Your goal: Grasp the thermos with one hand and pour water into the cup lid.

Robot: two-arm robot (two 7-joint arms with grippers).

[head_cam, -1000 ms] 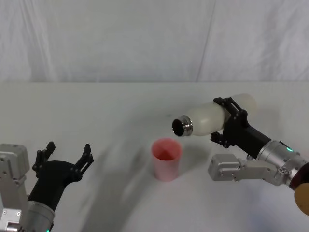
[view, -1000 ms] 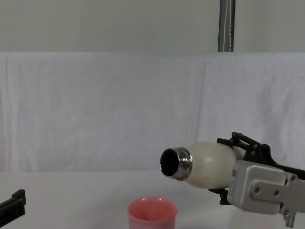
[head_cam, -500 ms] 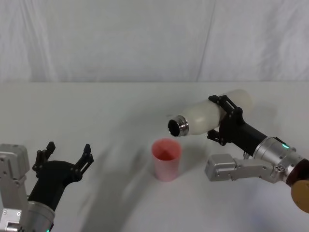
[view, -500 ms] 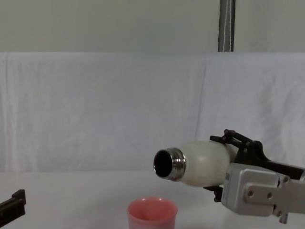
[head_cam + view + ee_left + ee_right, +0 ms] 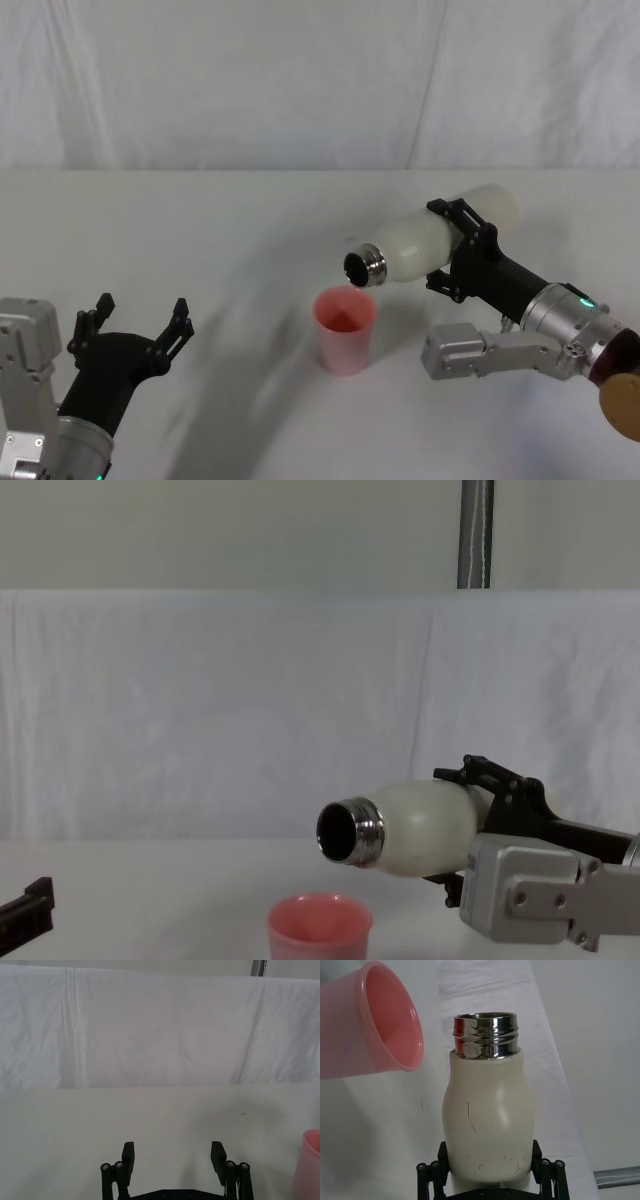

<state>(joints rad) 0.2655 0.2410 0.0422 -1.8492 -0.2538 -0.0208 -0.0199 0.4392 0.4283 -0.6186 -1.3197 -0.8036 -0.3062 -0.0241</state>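
We see the thermos [image 5: 432,240] held in the air above the right half of a white table [image 5: 250,230], lying almost on its side. Its long axis runs from the cream base at the right rear to the shiny threaded steel neck at the left front, and the open mouth tips slightly downward toward the cup lid [image 5: 346,329]. From the chest view, the dark opening of the thermos [image 5: 405,826] faces left and toward us, above and a little to the right of the pink cup lid [image 5: 319,928]. The mouth hangs just above the cup lid's far right rim without touching it; we cannot see any water leaving the neck. The right gripper [image 5: 457,250] is clamped around the cream body of the thermos, one black finger over the top and one beneath, and the right wrist view shows those fingers pressed against both sides of the thermos [image 5: 487,1120], with the cup lid [image 5: 370,1027] just beside the neck. The cup lid stands upright on the table near its middle. The left gripper [image 5: 135,322] rests low at the near left, well apart from both objects, its fingers spread wide with nothing between them. The table is plain and matte, and a creased white cloth backdrop [image 5: 300,80] hangs behind it, with a grey pole [image 5: 475,535] rising above the cloth.
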